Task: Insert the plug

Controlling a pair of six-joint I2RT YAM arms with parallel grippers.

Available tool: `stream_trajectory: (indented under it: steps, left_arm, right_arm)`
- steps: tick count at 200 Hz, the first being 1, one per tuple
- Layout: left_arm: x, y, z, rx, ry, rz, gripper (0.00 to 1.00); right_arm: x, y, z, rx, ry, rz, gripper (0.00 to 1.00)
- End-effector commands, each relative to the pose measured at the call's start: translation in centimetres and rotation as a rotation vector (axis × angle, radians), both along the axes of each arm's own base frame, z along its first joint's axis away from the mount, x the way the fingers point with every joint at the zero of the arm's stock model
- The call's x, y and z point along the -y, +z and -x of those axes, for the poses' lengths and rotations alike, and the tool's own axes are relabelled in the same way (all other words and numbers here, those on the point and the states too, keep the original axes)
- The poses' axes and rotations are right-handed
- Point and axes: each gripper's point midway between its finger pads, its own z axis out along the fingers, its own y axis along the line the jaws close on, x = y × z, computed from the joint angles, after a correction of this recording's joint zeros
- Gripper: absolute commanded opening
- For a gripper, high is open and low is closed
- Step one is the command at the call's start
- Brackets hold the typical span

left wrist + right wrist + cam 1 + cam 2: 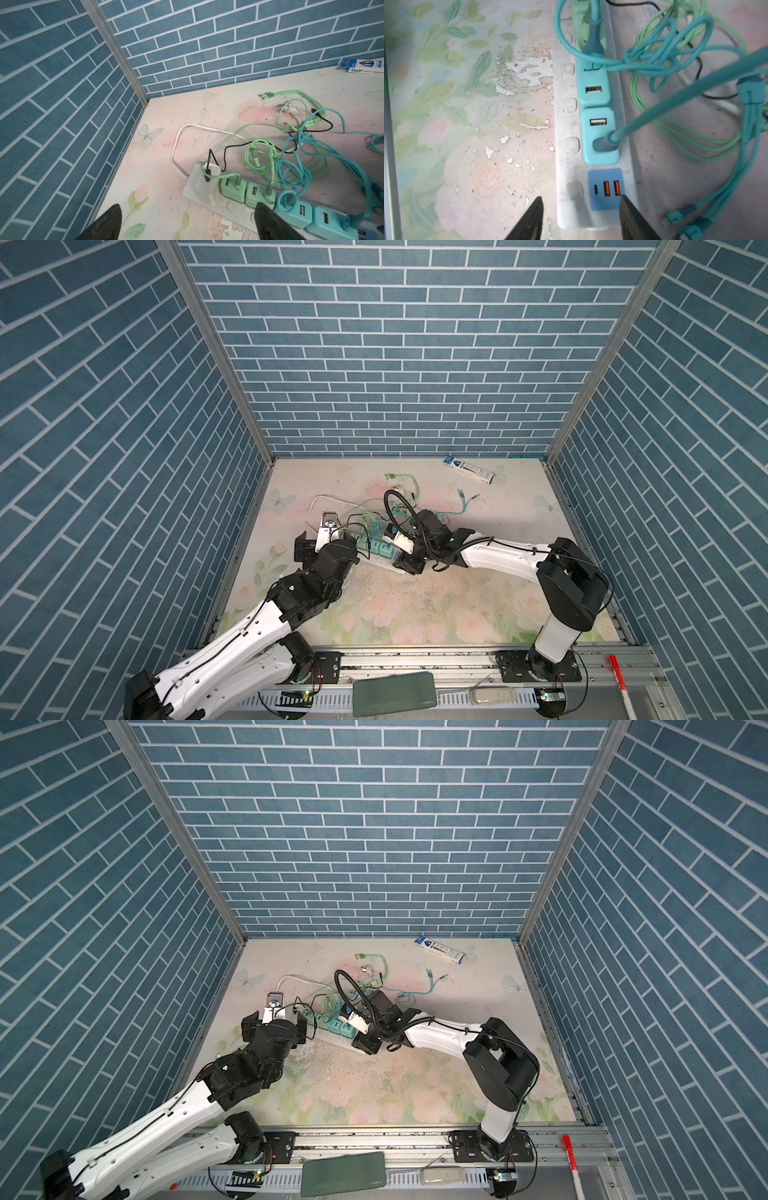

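A white power strip [566, 162] lies on the floral table and is seen in both top views [395, 566]. Several chargers sit in it. The teal cable's plug [604, 143] stands in the lower port of the teal charger [600, 133] closest to the strip's blue USB panel [606, 189]. My right gripper [581, 204] hangs open over that end of the strip, with one finger on each side and nothing held. At the strip's other end my left gripper [189, 208] is wide open and empty, near the white charger [207, 182].
Green, teal and black cables [291, 158] lie tangled behind the strip. A loose white mains plug [291, 110] rests further back. A blue-and-white box [469, 470] sits at the back right. Two green chargers [232, 187] stand beside the white one. Blue brick walls enclose three sides.
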Motion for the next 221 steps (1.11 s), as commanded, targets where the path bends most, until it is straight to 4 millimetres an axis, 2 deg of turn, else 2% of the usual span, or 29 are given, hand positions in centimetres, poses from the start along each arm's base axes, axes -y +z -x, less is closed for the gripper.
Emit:
stream_trajectory:
  steps: [1,9,13,16,29,55,56,59,62,65,88,102,113,115,119,138,159,196,221]
  left_arm:
    - [-1.1,1.8,0.1,0.037,0.068,0.019,1.0]
    - [-1.3,2.3,0.1,0.05,0.073,0.019,1.0]
    - [-1.3,2.5,0.1,0.056,0.074,0.015,1.0]
    - [-1.4,2.7,0.1,0.063,0.077,0.015,1.0]
    - [-1.6,3.8,-0.1,0.097,0.091,0.008,1.0]
    - [-2.3,5.7,-0.7,0.167,0.145,-0.012,1.0]
    - [-2.3,5.8,-0.7,0.168,0.145,-0.011,1.0]
    - [-2.4,5.9,-0.8,0.169,0.149,-0.014,1.0]
    - [-2.4,5.9,-1.0,0.169,0.155,-0.019,1.0]
    - [-2.5,6.0,-1.2,0.167,0.16,-0.024,1.0]
    - [-3.0,5.7,-2.8,0.133,0.18,-0.069,1.0]
    - [-2.9,5.0,-4.2,0.115,0.16,-0.118,1.0]
    - [-2.7,4.4,-5.3,0.131,0.134,-0.165,1.0]
    - [-2.7,4.6,-5.5,0.141,0.136,-0.168,1.0]
    - [-2.8,3.6,-5.7,0.134,0.135,-0.191,1.0]
    - [-3.3,1.4,-7.1,0.132,0.123,-0.193,1.0]
    - [-3.5,-1.3,-8.4,0.105,0.087,-0.211,1.0]
    - [-3.4,-4.0,-9.9,0.101,0.046,-0.255,1.0]
    - [-4.0,-6.8,-10.5,0.065,0.046,-0.22,1.0]
  right_arm:
    - [1.8,1.8,0.5,0.013,-0.021,-0.024,0.6]
    - [2.3,2.8,0.2,0.035,-0.039,-0.041,0.61]
    - [2.7,3.3,0.0,0.044,-0.056,-0.05,0.7]
    - [2.9,3.7,-0.1,0.052,-0.066,-0.056,0.71]
    - [4.2,5.6,-1.0,0.088,-0.119,-0.091,0.72]
    - [8.6,10.4,-3.4,0.206,-0.314,-0.193,0.72]
    - [8.8,10.5,-3.5,0.21,-0.321,-0.197,0.73]
    - [9.4,11.1,-3.7,0.22,-0.343,-0.214,0.82]
    - [10.2,11.6,-4.2,0.241,-0.381,-0.224,0.96]
    - [10.8,12.2,-4.4,0.257,-0.411,-0.237,0.99]
    - [16.5,16.4,-6.3,0.358,-0.646,-0.338,0.99]
    - [21.3,18.6,-7.6,0.433,-0.873,-0.349,0.99]
    - [25.1,19.4,-8.3,0.451,-1.037,-0.325,0.99]
    - [25.7,19.5,-8.3,0.452,-1.064,-0.318,0.99]
    - [26.7,19.6,-8.4,0.454,-1.111,-0.309,0.99]
    - [30.6,19.4,-8.9,0.466,-1.262,-0.254,0.99]
    - [32.6,18.1,-9.4,0.377,-1.325,-0.211,0.99]
    - [35.8,13.4,-10.7,0.208,-1.428,-0.065,0.99]
    - [39.1,10.1,-11.3,0.176,-1.535,0.051,0.99]
